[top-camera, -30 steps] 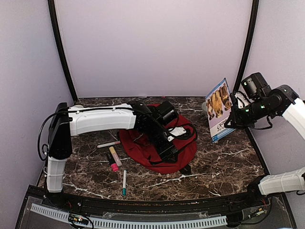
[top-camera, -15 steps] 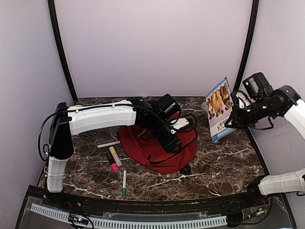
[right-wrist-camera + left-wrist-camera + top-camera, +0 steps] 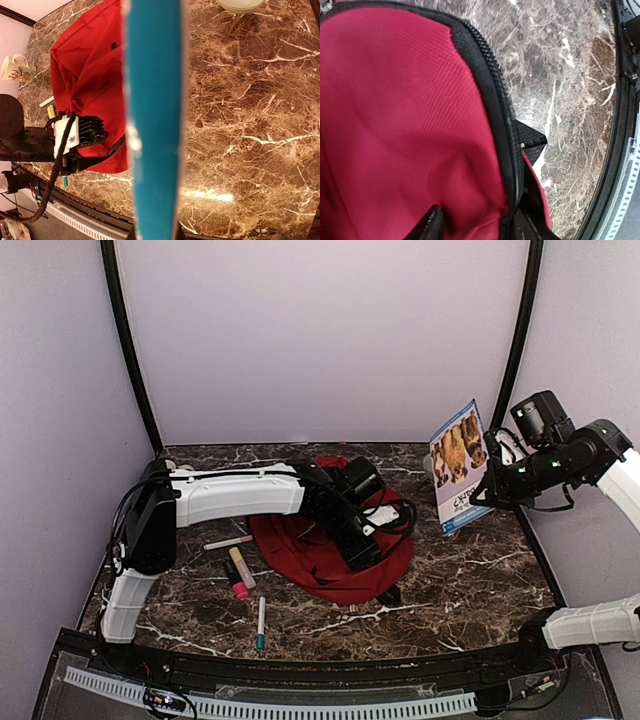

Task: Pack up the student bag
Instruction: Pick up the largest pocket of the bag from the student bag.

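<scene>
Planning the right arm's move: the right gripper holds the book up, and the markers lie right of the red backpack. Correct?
No. The right gripper holds the book up, but the markers lie left of the red backpack, as the top external view shows.
</scene>
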`<state>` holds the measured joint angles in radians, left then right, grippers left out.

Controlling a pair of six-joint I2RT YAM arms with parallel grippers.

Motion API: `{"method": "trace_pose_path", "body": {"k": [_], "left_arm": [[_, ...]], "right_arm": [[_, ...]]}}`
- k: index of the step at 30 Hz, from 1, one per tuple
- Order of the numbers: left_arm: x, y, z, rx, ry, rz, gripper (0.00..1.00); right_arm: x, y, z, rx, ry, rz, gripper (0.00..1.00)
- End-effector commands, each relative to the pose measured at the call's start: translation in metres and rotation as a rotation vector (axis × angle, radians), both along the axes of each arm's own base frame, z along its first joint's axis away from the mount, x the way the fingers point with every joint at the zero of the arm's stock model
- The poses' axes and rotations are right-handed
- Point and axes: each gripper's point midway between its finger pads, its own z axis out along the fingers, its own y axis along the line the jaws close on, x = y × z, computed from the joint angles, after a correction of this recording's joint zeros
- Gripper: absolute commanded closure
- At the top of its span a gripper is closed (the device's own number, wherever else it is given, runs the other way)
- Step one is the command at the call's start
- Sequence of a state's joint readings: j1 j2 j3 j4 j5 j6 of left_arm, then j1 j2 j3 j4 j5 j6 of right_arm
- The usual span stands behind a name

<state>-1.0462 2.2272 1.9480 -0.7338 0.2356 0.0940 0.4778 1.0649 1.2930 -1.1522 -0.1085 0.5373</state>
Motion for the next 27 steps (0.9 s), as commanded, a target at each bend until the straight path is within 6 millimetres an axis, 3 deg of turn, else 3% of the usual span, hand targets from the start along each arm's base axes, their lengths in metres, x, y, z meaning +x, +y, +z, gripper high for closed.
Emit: {"method": "trace_pose_path", "body": {"k": [1,3,8,12,16,22,27], "left_arm": [[-0.001,0.0,-0.006,0.022,-0.003,0.001,0.54],[0.0,-0.001,-0.007,0.018,-0.004,0.008,0.6],[0.002,-0.008,0.008,-0.02,-0.003,0.022,1.0],[0.012,-0.015,0.036,-0.081,-0.035,0.087,1.0],[0.028,-0.009,0.059,-0.099,-0.083,0.178,1.0],[0.058,0.016,0.098,-0.131,-0.156,0.327,1.0],[0.083,0.041,0.12,-0.144,-0.198,0.422,1.0]], "right_arm": [[0.005,0.005,0.016,0.042,-0.057,-0.002,1.0],[0.003,0.004,0.016,0.042,-0.054,-0.002,1.0],[0.001,0.003,0.018,0.037,-0.053,0.0,1.0],[-0.001,0.001,0.017,0.032,-0.053,0.006,1.0],[-0.001,0.003,0.02,0.044,-0.06,0.01,1.0],[0.003,0.011,0.031,0.103,-0.093,0.014,1.0],[0.005,0.014,0.036,0.128,-0.105,0.013,1.0]]}}
